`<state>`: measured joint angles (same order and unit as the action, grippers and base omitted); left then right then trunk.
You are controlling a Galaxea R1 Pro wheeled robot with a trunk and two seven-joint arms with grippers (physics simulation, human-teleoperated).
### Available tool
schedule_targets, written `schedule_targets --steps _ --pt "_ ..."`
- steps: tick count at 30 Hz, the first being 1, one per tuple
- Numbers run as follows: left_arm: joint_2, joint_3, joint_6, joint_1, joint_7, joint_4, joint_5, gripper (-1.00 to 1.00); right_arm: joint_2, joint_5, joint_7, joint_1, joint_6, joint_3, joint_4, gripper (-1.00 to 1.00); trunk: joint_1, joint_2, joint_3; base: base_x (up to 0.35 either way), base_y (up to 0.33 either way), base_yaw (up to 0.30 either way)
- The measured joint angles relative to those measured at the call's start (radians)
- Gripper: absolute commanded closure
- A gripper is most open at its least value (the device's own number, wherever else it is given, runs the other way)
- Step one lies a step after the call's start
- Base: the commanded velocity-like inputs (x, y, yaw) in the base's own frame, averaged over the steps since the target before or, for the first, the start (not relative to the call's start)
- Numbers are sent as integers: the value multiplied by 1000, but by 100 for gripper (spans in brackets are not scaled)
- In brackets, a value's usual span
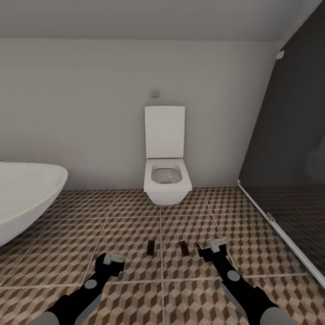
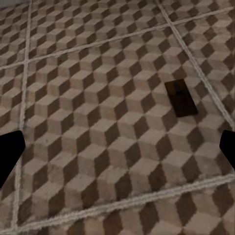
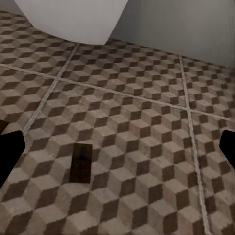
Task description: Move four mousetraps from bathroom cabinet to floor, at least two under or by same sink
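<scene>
Two mousetraps lie flat on the cube-patterned bathroom floor (image 1: 131, 234) in front of the toilet, one (image 1: 150, 246) to the left of a grout line and one (image 1: 183, 248) to its right. My left gripper (image 1: 113, 260) hovers low, left of the first trap, open and empty. My right gripper (image 1: 211, 247) hangs just right of the second trap, also open and empty. The left wrist view shows a dark mousetrap (image 2: 181, 98) ahead of the spread fingers (image 2: 10, 156). In the right wrist view a mousetrap (image 3: 82, 162) lies between the fingers (image 3: 227, 147). The cabinet and the sink are out of view.
A white toilet (image 1: 166, 178) with its lid up stands against the back wall. A white oval bathtub (image 1: 27, 194) fills the left side. A dark glass shower wall (image 1: 289, 158) with a low rail runs along the right. The toilet's underside (image 3: 73, 19) shows in the right wrist view.
</scene>
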<state>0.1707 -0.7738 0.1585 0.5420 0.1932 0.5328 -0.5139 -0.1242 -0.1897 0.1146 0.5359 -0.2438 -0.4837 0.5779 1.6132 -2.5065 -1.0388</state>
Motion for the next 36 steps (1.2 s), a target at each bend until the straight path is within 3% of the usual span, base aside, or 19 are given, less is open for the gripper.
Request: schedule_targets --steps 11,18,23,29,36 --pt "0 0 50 -53 0 -6 -1 -100 6 -29 -4 -1 -182 0 -215 -100 -5 3 60 0 0 0" --pt "1 0 80 -84 0 -27 -1 -100 14 -36 -11 -1 -234 0 -297 -100 -8 4 98 0 0 0" --pt "-3 -1 154 -103 -3 -117 -4 -100 36 -39 -26 -3 -278 0 -371 -100 -10 5 125 0 0 0" --pt "-33 0 270 -115 -7 -273 -6 -100 67 -38 -31 -4 -344 0 -462 -100 -13 7 158 0 0 0" --pt "-59 0 429 -119 -14 -447 -6 -100 96 -39 -33 -4 -404 0 -536 -100 -40 56 191 0 0 0"
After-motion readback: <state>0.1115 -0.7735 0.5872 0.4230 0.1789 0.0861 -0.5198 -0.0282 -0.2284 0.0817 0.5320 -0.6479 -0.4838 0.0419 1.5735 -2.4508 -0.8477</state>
